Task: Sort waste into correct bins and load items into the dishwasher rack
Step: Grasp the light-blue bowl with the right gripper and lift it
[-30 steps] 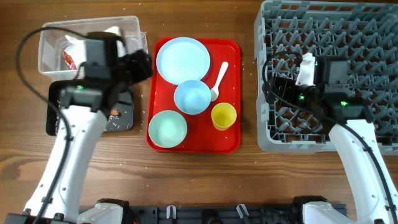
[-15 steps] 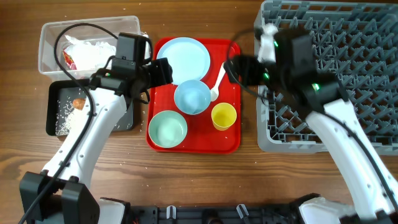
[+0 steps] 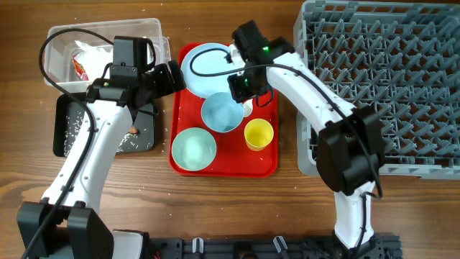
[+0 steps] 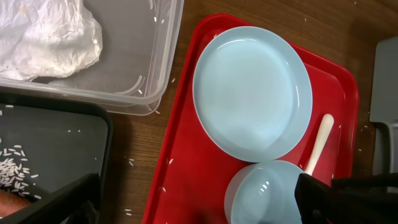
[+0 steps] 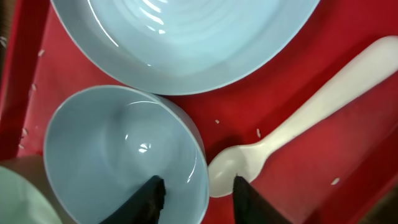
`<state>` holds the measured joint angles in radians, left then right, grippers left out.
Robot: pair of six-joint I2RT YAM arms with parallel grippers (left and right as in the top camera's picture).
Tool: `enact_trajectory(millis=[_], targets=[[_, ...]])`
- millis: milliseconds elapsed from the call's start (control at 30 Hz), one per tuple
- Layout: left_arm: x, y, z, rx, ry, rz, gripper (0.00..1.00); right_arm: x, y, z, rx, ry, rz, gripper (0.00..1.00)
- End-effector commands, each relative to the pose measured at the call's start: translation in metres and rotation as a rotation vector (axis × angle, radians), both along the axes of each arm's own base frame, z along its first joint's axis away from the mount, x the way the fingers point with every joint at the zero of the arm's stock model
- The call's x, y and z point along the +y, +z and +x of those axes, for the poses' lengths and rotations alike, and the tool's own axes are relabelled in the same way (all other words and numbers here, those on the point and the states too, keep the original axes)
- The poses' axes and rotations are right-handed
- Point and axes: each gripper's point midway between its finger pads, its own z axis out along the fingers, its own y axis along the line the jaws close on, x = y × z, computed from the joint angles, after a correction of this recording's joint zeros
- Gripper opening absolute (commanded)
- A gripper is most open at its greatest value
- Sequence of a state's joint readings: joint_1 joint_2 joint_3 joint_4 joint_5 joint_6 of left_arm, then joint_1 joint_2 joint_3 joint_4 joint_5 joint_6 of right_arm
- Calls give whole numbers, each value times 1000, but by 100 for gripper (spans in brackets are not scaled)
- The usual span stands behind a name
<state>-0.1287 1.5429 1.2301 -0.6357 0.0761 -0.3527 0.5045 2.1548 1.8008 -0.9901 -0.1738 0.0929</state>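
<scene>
Jaws of the right gripper (image 5: 199, 194), spread and empty, astride the rim of the small pale bowl (image 5: 118, 155): one dark fingertip (image 5: 152, 194) inside the hollow, the other outside, just beside the head of the white plastic spoon (image 5: 292, 127). Not yet pinching anything.

Hovers low over the red tray (image 3: 267, 162), with the bowl, the pale blue plate (image 3: 210, 66), the light teal bowl (image 3: 194, 147) and the yellow cup (image 3: 259, 134) all on it. None yet in the grey dishwasher rack (image 3: 402, 79) at the right of the desk (image 3: 230, 208).

Looks like light, stiff plastic with a smooth, glossy wall, so probably slippery. Best taken by a square pinch on the thin rim, clear of the spoon, and lifted level.

Jaws of the left gripper (image 4: 199, 198), likewise spread wide and holding nothing, above the edge of the red tray next to the clear tub (image 4: 155, 93).

From the right wrist view only: fingertips bracketing the rim, and stray grains on the red surface. From overhead: that spot hidden beneath the arm, but cup and teal bowl in full sight. From the left wrist view: crumpled white paper (image 4: 43, 31) in the clear tub and rice grains (image 4: 18, 168) in the black tray (image 4: 62, 130).
</scene>
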Motion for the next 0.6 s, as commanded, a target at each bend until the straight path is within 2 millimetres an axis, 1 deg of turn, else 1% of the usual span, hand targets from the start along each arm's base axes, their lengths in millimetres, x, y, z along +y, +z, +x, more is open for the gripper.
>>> enact_trajectory(millis=[0,33,100,167,200,233,267,300,333,367,400,433,467,533,567], targets=[[4,6,2,-13,6,15,100,-1,-21,0,6,42,-46,35],[4,6,2,-13,6,15,100,-4,-31,-3,18,40,-62,35],[4,6,2,-13,6,15,100,-6,-41,-2,27,39,-78,34],[4,6,2,-13,6,15,100,-4,-42,1,15,38,-71,22],[4,6,2,-13,6,15,100,-3,-42,3,5,38,-66,18],[4,6,2,-13,6,15,100,-3,-43,4,0,37,-64,18],[4,6,2,-13,6,15,100,-3,-44,5,-3,35,-62,8],[4,6,2,-13,6,15,100,-4,-43,7,-4,31,-60,4],[4,6,2,-13,6,15,100,-4,-39,9,-12,27,-51,4],[4,6,2,-13,6,15,100,-2,-29,15,-25,-1,-27,4],[4,6,2,-13,6,15,100,0,-14,21,-39,-16,14,4],[4,6,2,-13,6,15,100,2,11,31,-76,-26,77,4],[4,6,2,-13,6,15,100,-4,38,43,-121,-65,115,4],[4,6,2,-13,6,15,100,-29,97,61,-228,-126,160,4],[4,6,2,-13,6,15,100,-51,127,68,-283,-170,164,4]])
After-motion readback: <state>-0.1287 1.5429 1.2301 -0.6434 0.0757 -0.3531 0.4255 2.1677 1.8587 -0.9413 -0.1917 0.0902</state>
